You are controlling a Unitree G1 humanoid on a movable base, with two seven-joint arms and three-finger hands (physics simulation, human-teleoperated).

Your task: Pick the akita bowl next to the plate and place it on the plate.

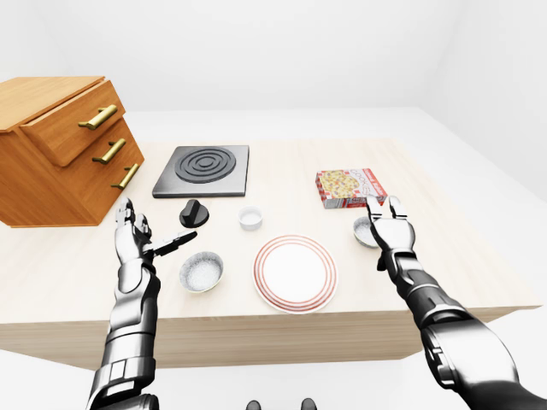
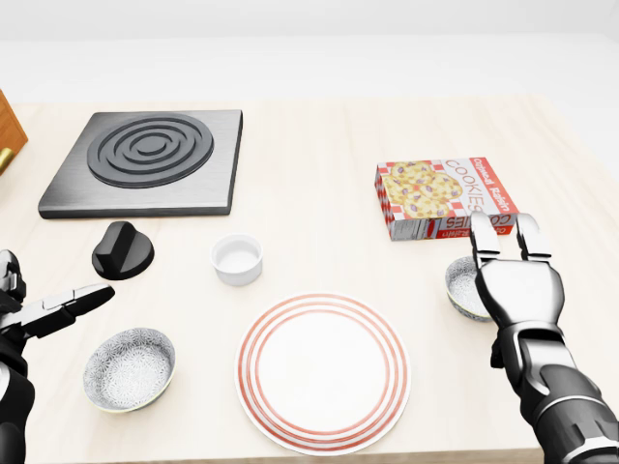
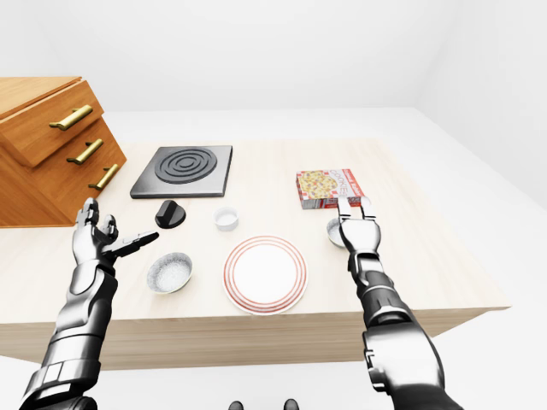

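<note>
My right hand (image 2: 518, 290) over akita bowl (image 2: 458, 286) right of plate (image 2: 324, 372), fingers spread; left hand (image 1: 131, 238) fingers spread too.

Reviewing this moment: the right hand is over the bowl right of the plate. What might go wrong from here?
1. The right hand hides much of the bowl, and its fingers overlap the cookie box in the head view; grasping may bump the box.
2. A second patterned bowl lies left of the plate, so the target could be mistaken.
</note>
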